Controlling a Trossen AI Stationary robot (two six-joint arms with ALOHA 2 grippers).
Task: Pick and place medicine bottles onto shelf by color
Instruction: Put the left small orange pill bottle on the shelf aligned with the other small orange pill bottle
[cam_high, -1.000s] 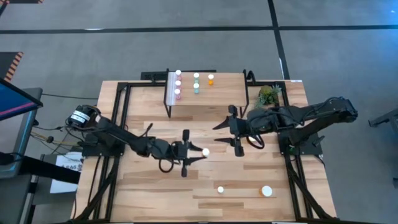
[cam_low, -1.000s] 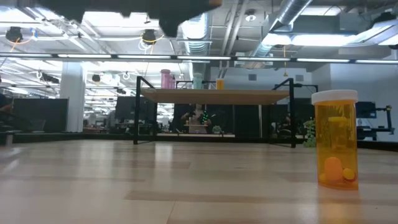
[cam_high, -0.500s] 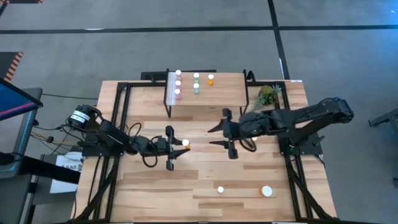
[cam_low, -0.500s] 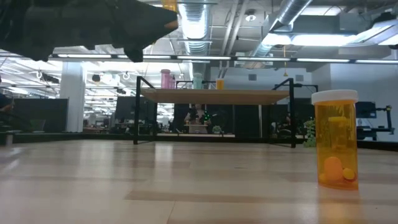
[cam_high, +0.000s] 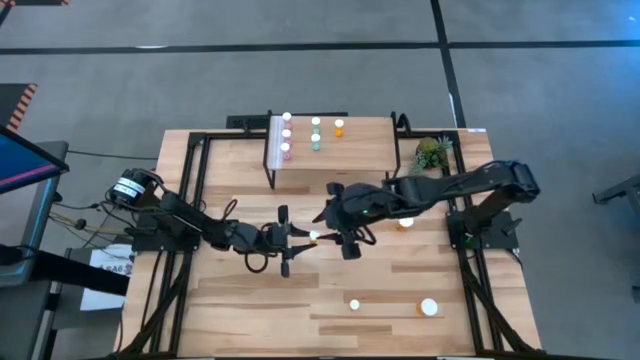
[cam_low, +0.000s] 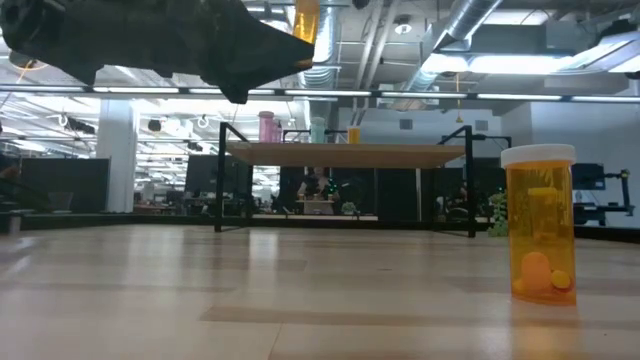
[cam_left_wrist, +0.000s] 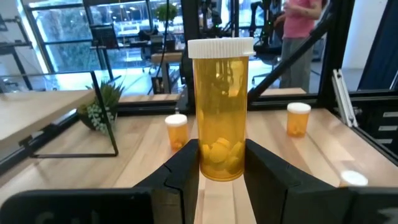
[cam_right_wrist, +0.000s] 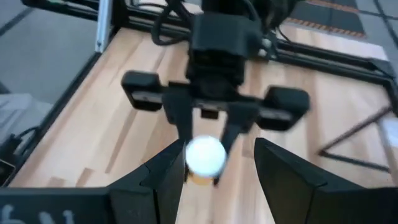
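While my left gripper (cam_left_wrist: 221, 163) clamped the white-capped orange medicine bottle (cam_left_wrist: 221, 112) upright, my right gripper (cam_right_wrist: 214, 168) hovered around its cap, fingers (cam_right_wrist: 283, 169) apart.

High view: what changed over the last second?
The right gripper swept left toward table centre and now faces the left gripper. The left gripper, holding an orange bottle throughout, pulled back left, then came partway right again. The right fingers now flank the bottle's cap, not closed on it. Shelf bottles and the two bottles near the front edge stayed put.
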